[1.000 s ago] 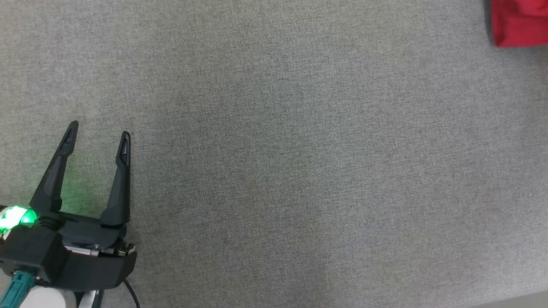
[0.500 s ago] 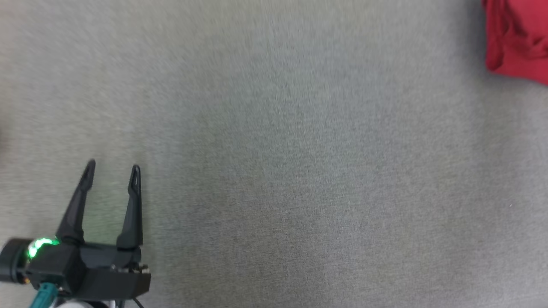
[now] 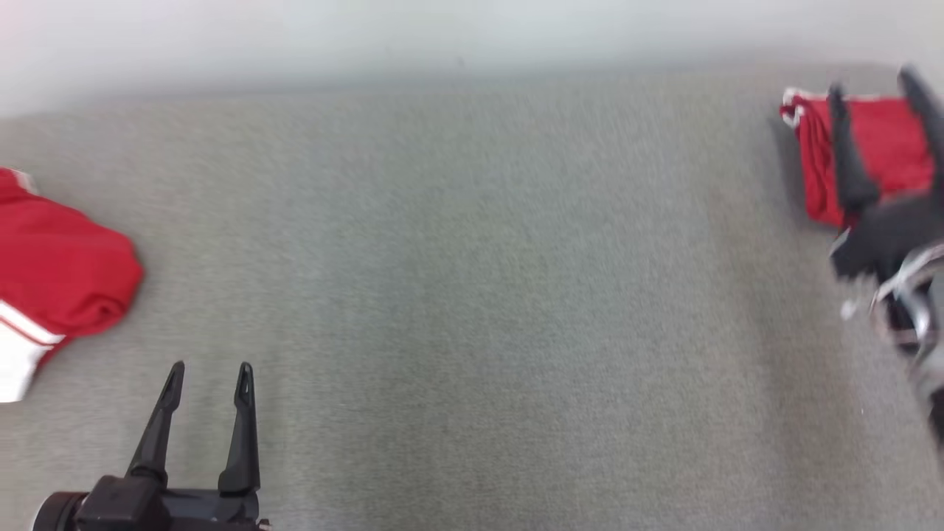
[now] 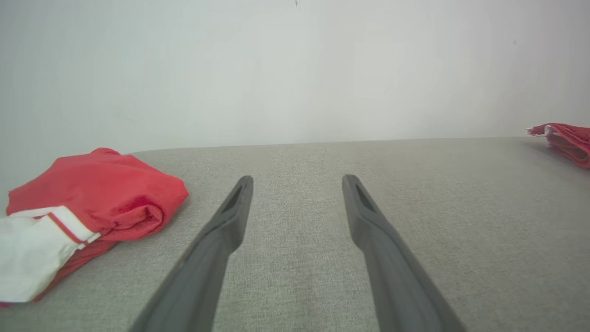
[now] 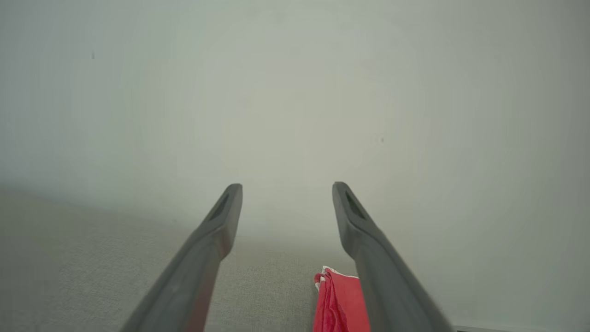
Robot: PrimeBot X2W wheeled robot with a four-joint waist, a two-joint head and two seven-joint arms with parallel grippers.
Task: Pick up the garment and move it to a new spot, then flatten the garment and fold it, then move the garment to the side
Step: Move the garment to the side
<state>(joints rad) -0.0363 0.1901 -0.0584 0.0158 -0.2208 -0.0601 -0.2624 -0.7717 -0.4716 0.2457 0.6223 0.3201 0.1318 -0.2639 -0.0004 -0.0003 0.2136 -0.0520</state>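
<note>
Seemingly at pick-up: both spread wide and empty, my left end effector (image 3: pixel 211 369) sits near the crumpled red garment (image 3: pixel 66 273) at the grey bench's (image 3: pixel 479 295) left edge, needing a leftward reach to grasp it; my right end effector (image 3: pixel 870 81) hovers above a folded red garment (image 3: pixel 885 147).

The work surface (image 3: pixel 472 295) is covered in grey woven cloth, matt and slightly rough, with a fine weave showing. Left of the left gripper (image 3: pixel 211 369), the crumpled garment (image 4: pixel 101 193) is thin red cloth with a faint sheen and a white cloth band (image 4: pixel 32 249). Far to that gripper's right, the folded garment (image 3: pixel 885 140) is red cloth edged in white. The left gripper and the right gripper (image 5: pixel 286 185) have smooth, matt dark plastic fingers. The wall (image 4: pixel 295 69) is pale, smooth and matt.
</note>
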